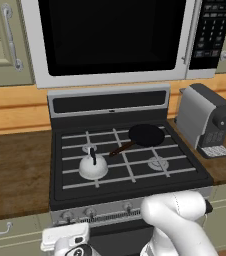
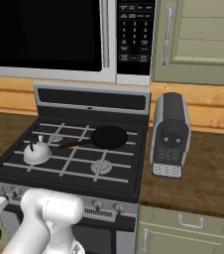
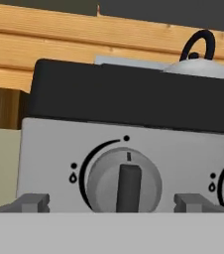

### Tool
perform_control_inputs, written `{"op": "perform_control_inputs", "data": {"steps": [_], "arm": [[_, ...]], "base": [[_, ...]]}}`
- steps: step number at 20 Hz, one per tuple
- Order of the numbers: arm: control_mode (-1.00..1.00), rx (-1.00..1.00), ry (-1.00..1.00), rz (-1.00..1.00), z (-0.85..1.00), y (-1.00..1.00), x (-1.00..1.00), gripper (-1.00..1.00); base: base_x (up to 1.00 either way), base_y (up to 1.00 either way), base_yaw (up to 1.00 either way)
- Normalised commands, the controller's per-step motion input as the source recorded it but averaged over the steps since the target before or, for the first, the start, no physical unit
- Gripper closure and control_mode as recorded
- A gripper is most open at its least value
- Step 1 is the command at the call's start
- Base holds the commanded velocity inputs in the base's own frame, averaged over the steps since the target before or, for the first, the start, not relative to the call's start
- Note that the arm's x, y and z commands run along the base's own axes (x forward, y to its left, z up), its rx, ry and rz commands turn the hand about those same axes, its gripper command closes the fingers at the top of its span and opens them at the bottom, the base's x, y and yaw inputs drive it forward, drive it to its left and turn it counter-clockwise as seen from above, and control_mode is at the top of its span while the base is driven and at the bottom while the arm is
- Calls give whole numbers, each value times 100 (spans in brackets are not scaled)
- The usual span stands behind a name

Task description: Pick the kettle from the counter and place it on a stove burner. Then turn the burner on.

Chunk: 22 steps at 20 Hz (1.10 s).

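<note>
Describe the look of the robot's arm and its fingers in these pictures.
The arm is made of smooth, glossy white rounded shells, bulging like a thick elbow, with a dark joint at one side. Its hand is a boxy white block with dark parts beneath. The fingers are small, flat, grey squared tips.

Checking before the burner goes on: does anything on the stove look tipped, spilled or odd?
Nothing stands out. The kettle sits upright on the front left stove burner, and the frying pan lies flat on the back right one. No spill shows.
</note>
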Motion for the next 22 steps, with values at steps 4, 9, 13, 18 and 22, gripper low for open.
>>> {"op": "perform_control_inputs", "data": {"steps": [4,9,13,18,22], "arm": [[-100,2,-11,0,43,0,-1,-100],[-100,0,-3,0,9,0,0,-100],[-100,0,-2,7,-8,-24,0,-100],[-100,0,0,1,-1,-3,0,-100],[-100,0,0,0,0,-16,0,-100]], "base": [[0,0,0],[0,0,0],[0,0,0],[0,0,0],[0,0,0]]}}
